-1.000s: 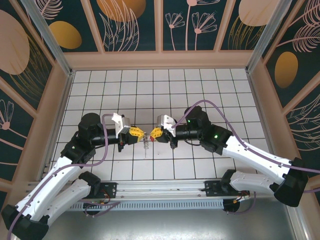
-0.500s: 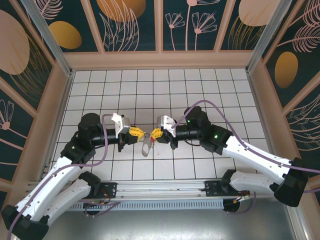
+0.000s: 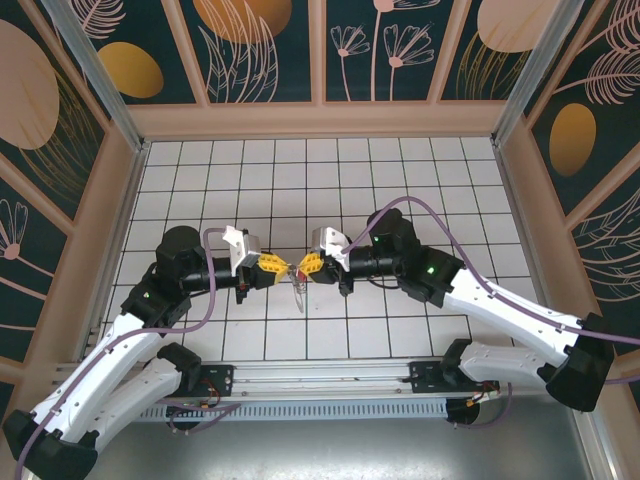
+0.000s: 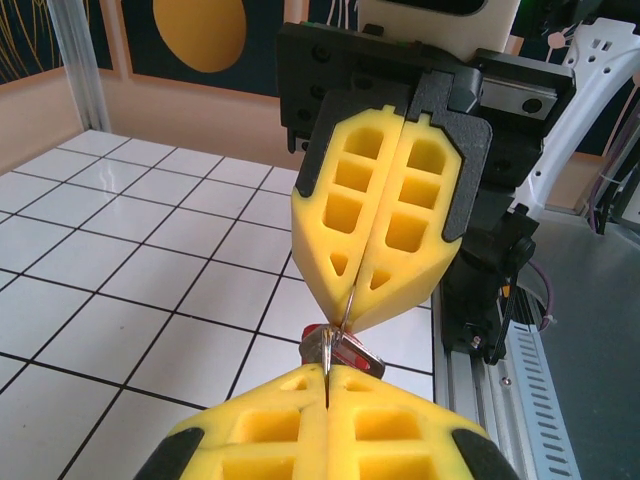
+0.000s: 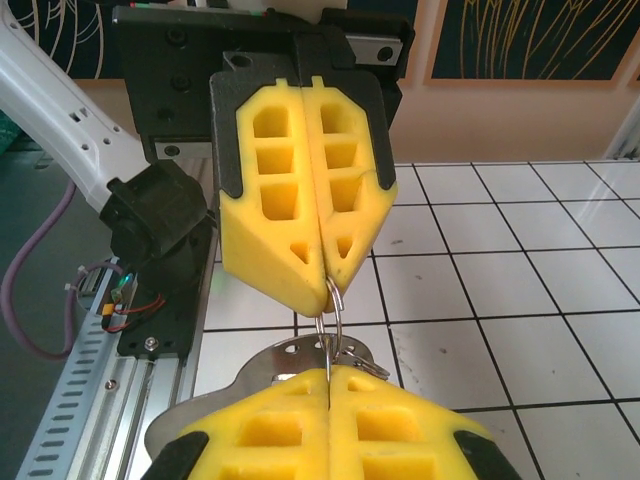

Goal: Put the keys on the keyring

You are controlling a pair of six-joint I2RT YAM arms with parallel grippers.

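floor: white square tiles (image 3: 420,170) with dark joints, glossy | walls: dark teal panels (image 3: 250,50) with orange ovals and pale leaf drawings, on three sides | frame: beige wooden ledge (image 3: 320,118) under the panels | posts: silvery metal post (image 3: 95,70) at each back corner | near edge: slotted metal rail (image 3: 330,410)

White tiled table (image 3: 420,180), dark grid lines; metal rail (image 3: 320,376) along near edge.
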